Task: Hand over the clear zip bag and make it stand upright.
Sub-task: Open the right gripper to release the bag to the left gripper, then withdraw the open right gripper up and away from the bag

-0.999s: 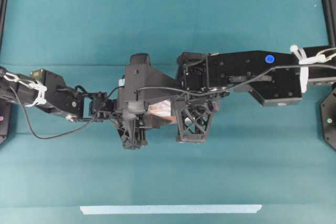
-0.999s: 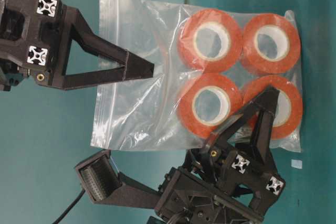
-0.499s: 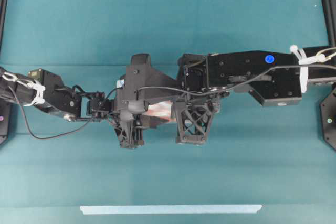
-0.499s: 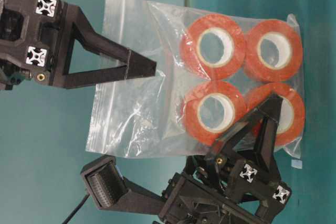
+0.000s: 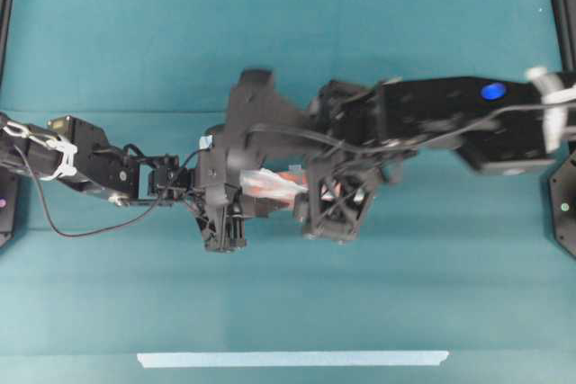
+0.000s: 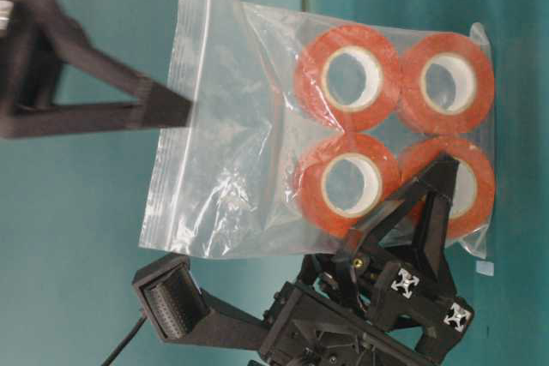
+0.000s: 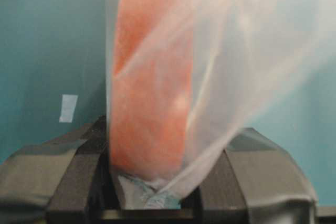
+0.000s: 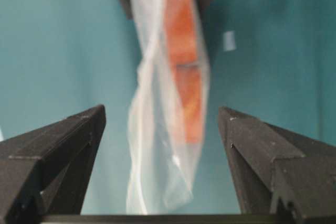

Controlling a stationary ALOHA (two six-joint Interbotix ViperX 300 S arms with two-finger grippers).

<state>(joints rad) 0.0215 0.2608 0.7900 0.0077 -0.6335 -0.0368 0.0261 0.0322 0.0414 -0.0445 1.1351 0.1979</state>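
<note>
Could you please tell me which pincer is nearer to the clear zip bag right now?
Left. The left pincer is clamped on the clear zip bag at its tape-roll end, while the right pincer stands open, fingers apart from the zip end.

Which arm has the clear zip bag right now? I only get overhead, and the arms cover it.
Observer: The left gripper. The left wrist view shows the clear zip bag pinched between its fingers.
Operator: Right side?
Observer: The right gripper is open. In its wrist view the fingers stand on either side of the bag with a gap on both sides.
Operator: Contents?
Observer: Four orange-red tape rolls sit bunched at the left gripper's end. The zip strip is at the far end, toward the right gripper.
</note>
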